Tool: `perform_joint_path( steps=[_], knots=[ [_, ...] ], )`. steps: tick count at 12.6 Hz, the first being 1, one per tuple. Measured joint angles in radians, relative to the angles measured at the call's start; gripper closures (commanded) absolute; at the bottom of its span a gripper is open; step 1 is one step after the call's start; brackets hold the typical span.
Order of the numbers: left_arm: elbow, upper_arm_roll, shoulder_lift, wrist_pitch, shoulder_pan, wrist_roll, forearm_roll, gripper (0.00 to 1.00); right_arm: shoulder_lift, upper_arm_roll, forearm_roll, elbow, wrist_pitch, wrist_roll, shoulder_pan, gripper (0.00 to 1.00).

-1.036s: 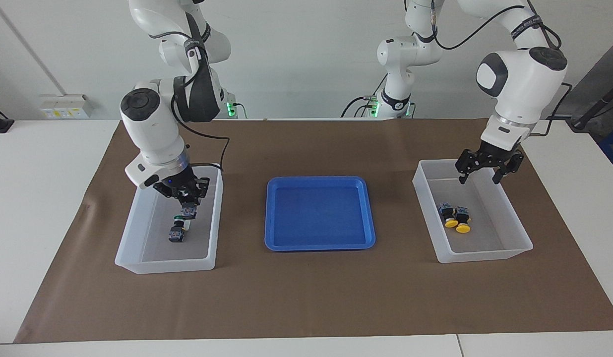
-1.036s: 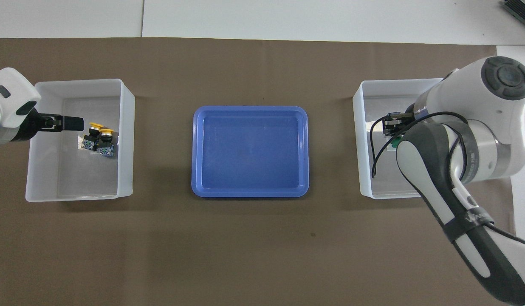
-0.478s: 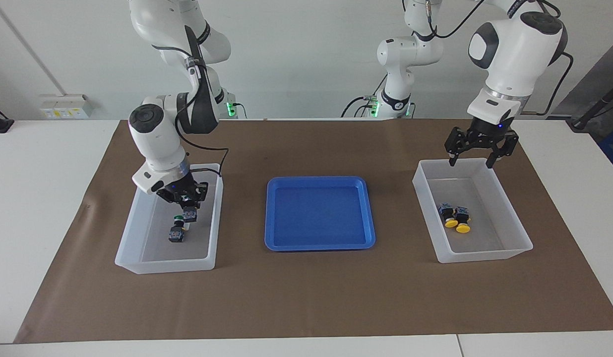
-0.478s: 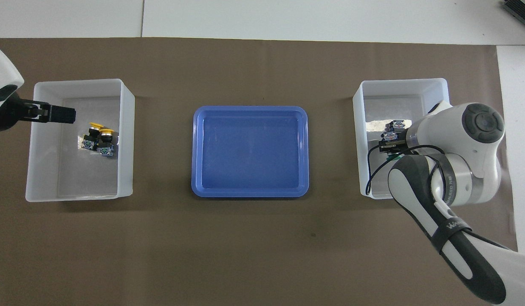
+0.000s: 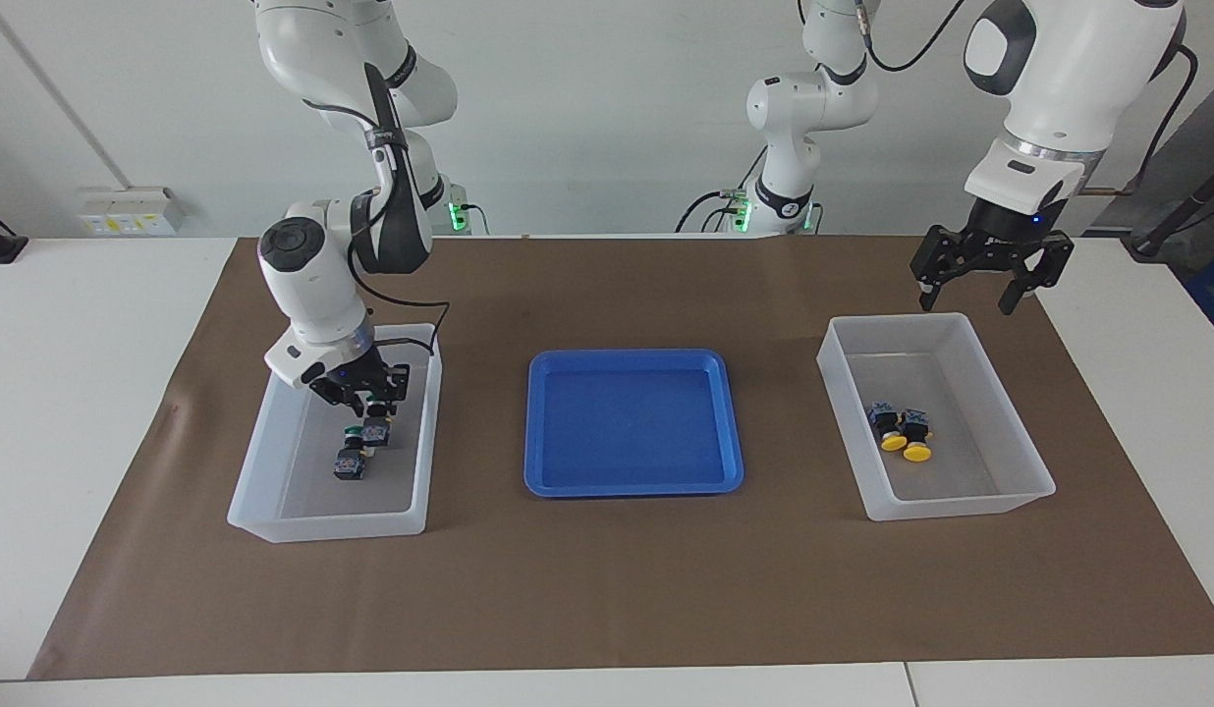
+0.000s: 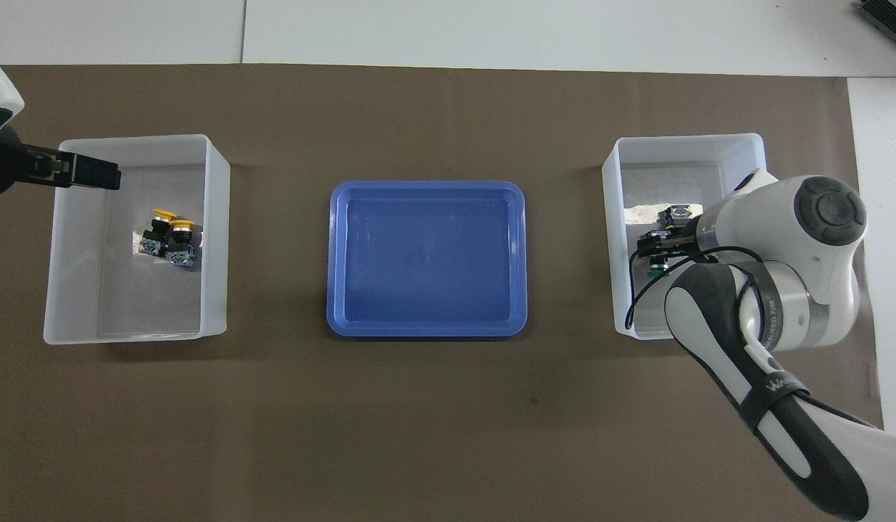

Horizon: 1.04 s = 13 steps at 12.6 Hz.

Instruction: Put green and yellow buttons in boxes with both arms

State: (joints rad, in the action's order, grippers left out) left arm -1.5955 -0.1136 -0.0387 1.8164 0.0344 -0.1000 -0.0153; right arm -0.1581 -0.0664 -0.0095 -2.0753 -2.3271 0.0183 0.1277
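Note:
Two yellow buttons [image 5: 902, 432] lie side by side in the white box [image 5: 1021, 444] at the left arm's end of the table; they also show in the overhead view [image 6: 169, 235]. My left gripper [image 5: 982, 287] is open and empty, up in the air over that box's end farther from the robots. Two green buttons [image 5: 371, 430] lie in the white box [image 5: 261, 462] at the right arm's end. My right gripper [image 5: 368, 395] is low inside this box, open, just above the green button nearer the robots. In the overhead view the right arm hides part of the green buttons [image 6: 658, 272].
A blue tray [image 5: 632, 422] with nothing in it sits mid-table between the two boxes, on a brown mat [image 5: 607, 579]. The white table [image 5: 77, 393] shows around the mat. The right arm's forearm [image 6: 767, 362] hangs over the mat beside its box.
My left gripper has risen higher above the yellow buttons' box. The green button under my right gripper has sunk slightly onto the box floor.

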Motion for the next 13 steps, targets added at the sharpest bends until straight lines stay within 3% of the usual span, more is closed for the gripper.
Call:
perform_joint_path(
  steps=[4, 13],
  knots=[
    [0.000, 0.001, 0.001, -0.010, 0.002, 0.000, 0.000, 0.00, 0.059, 0.000, 0.000, 0.096, 0.088, 0.052, -0.003, 0.00],
    [0.003, 0.001, 0.009, -0.026, 0.007, 0.001, 0.000, 0.00, 0.166, -0.003, -0.002, 0.433, 0.617, 0.057, -0.062, 0.00]
  ],
)
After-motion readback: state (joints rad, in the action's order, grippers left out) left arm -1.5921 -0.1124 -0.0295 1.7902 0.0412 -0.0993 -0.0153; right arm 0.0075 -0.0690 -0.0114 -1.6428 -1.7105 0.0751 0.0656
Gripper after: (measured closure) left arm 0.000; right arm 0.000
